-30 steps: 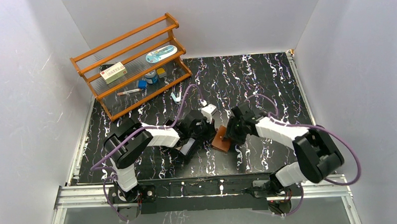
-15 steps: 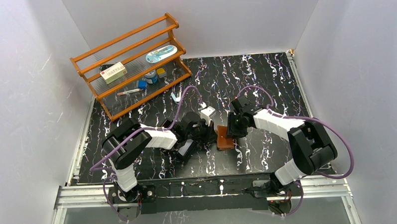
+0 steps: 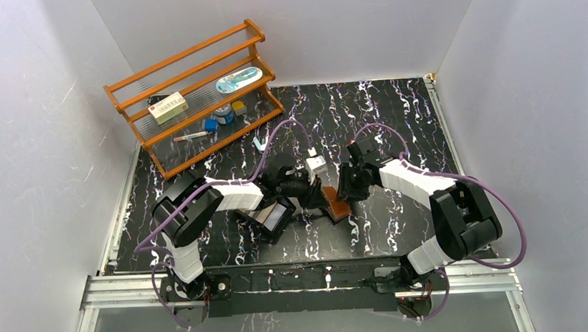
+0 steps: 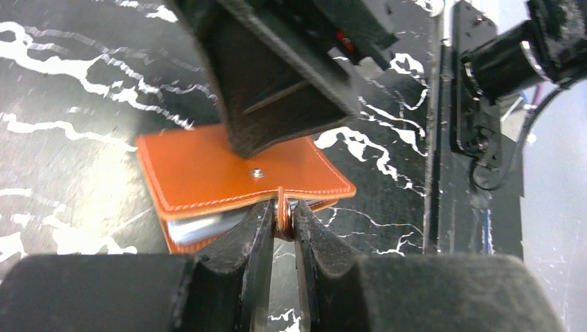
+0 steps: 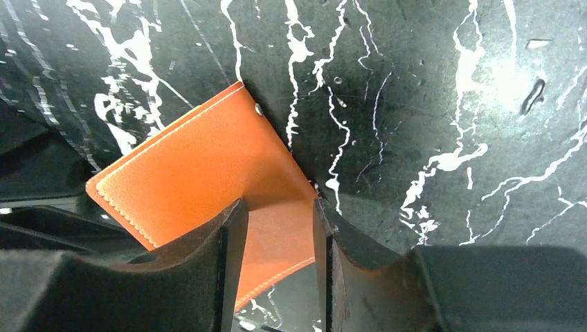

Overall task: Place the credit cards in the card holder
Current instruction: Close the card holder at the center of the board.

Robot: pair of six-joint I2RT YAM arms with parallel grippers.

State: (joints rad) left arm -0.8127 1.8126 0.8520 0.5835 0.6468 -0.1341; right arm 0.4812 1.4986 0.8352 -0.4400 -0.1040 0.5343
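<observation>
The card holder (image 3: 337, 207) is an orange-brown leather wallet lying folded on the black marbled table between both grippers. In the left wrist view the card holder (image 4: 208, 166) shows its snap stud (image 4: 257, 173), and a silver-grey credit card's edge (image 4: 201, 227) shows between its leaves. My left gripper (image 4: 282, 209) is shut on the wallet's small strap tab at its near edge. My right gripper (image 5: 275, 207) is open, with its fingers set down on the wallet's top face (image 5: 201, 173). It shows from above in the left wrist view (image 4: 277, 83). Other cards are hidden.
A shallow black tray (image 3: 272, 218) lies just left of the wallet, under my left arm. A wooden rack (image 3: 193, 96) with small items stands at the back left. A small white object (image 3: 261, 143) lies in front of it. White walls enclose the table.
The wallet has shifted slightly right and toward the front and has turned, its edge pulled up by the tab. My left gripper moved right with it, uncovering more of the black tray. My right gripper stayed on the wallet.
</observation>
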